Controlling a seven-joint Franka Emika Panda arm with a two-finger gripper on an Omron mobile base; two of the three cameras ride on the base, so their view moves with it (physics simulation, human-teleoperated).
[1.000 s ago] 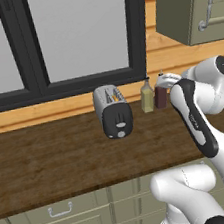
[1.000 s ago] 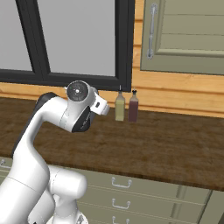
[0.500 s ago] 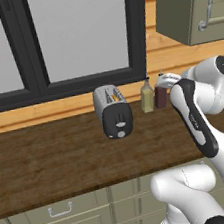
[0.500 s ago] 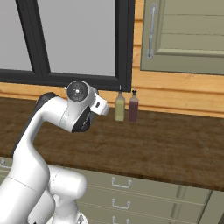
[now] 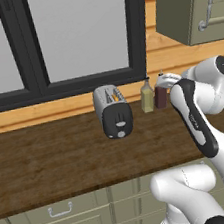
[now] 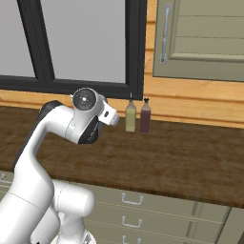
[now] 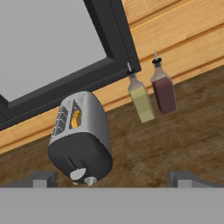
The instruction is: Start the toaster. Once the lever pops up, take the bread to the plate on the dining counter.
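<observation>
1. Hand view: the small rounded silver toaster (image 7: 81, 138) stands on the dark wood worktop (image 7: 183, 131) below the window, golden-tan bread (image 7: 76, 118) down in one slot, pale lever (image 7: 78, 174) low on its black end panel.
2. Same view: the gripper (image 7: 111, 178) fingers stand wide apart, holding nothing.
3. Left base view: olive bottle (image 5: 147, 98) and dark red bottle (image 5: 160, 96) stand beside the toaster (image 5: 113, 111).

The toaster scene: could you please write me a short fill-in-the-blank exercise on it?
1. The toaster stands on the dark wood ____.
2. The bread sits in a toaster ____.
3. Right of the toaster stand ____ bottles, olive bottle and dark red bottle.
4. The end effector's jaws are ____.

Missing: worktop; slot; two; open
</observation>
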